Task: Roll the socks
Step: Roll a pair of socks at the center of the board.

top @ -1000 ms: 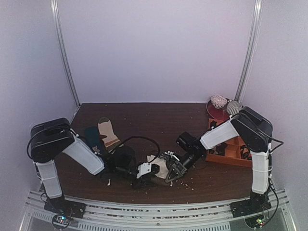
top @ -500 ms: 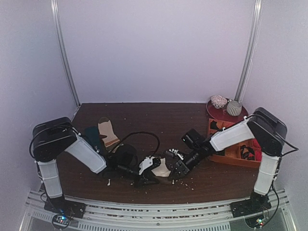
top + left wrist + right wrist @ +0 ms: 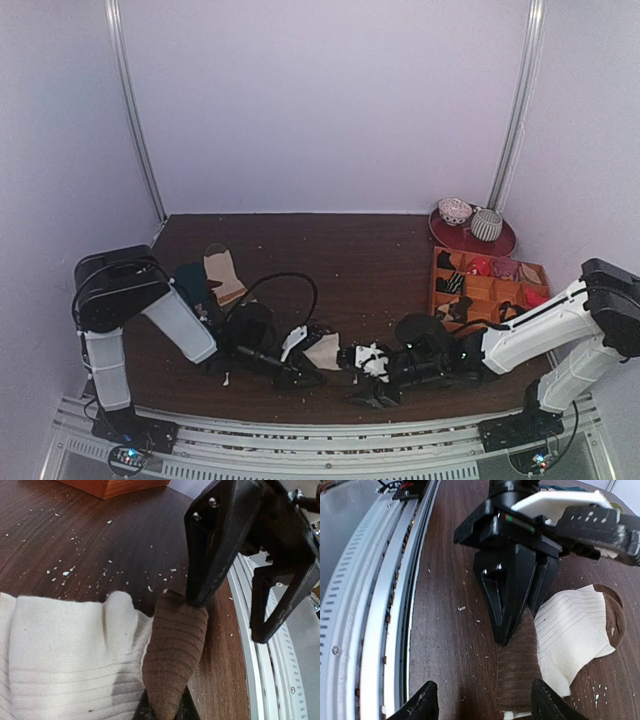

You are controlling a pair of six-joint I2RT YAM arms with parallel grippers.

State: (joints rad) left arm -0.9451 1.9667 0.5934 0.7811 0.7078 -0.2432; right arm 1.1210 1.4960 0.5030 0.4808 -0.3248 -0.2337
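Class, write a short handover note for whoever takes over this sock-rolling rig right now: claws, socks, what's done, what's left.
Left claw: shut on the brown end of the socks.
Right claw: open, holding nothing, facing that same end.
Socks: lying on the table near its front edge, between the two claws.
Done: brown end pinched; no roll visible yet.
Left: probably roll the socks up from the brown end.

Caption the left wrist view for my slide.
Left gripper pinches the socks by the brown end; open right gripper faces it.
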